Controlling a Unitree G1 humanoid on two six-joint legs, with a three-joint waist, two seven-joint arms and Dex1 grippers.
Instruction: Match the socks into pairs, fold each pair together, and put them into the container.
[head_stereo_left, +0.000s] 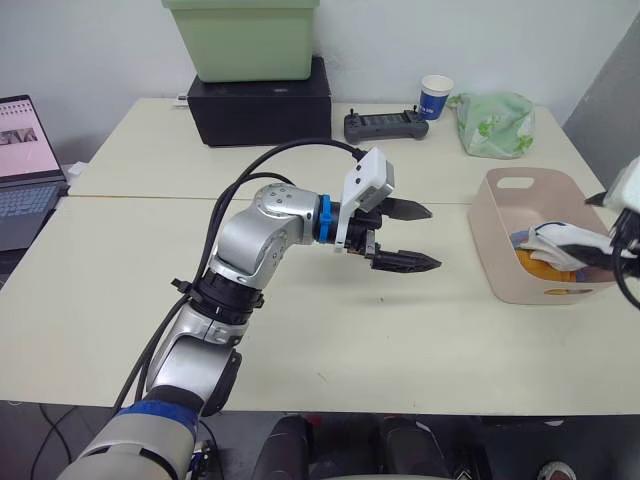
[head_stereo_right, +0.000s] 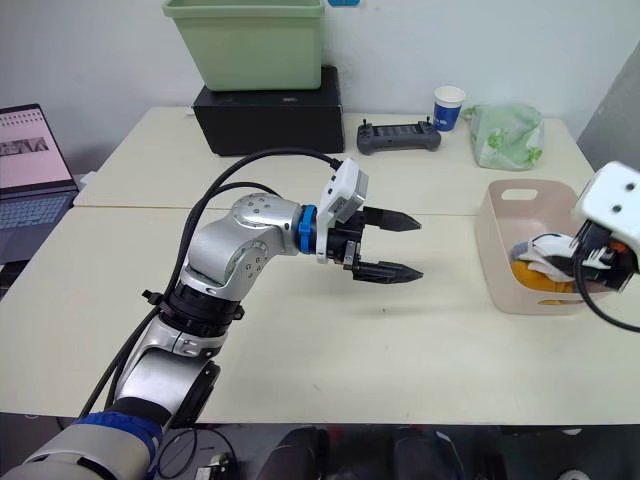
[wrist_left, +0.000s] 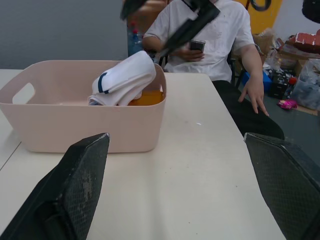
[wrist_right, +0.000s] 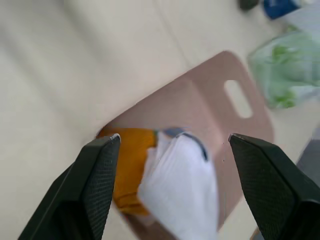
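The pale pink container (head_stereo_left: 500, 262) stands at the table's right end. Inside it, a folded white pair of socks (wrist_left: 125, 77) with a dark blue mark lies on top of mustard-orange socks (wrist_left: 148, 98), leaning against the rim. My right gripper (wrist_right: 174, 137) hovers just above the white pair (wrist_right: 182, 175), open, its fingers wide apart to either side of the bundle. My left gripper (head_stereo_left: 432, 237) hangs open and empty over the middle of the table, pointing at the container from a short way off.
At the back stand a green tub (head_stereo_left: 240, 40) on a black box (head_stereo_left: 262, 105), a remote controller (head_stereo_left: 385, 125), a paper cup (head_stereo_left: 435, 97) and a green-and-white plastic bag (head_stereo_left: 493, 123). A laptop (head_stereo_left: 25, 170) sits far left. A person (wrist_left: 210, 35) sits beyond the table's right end.
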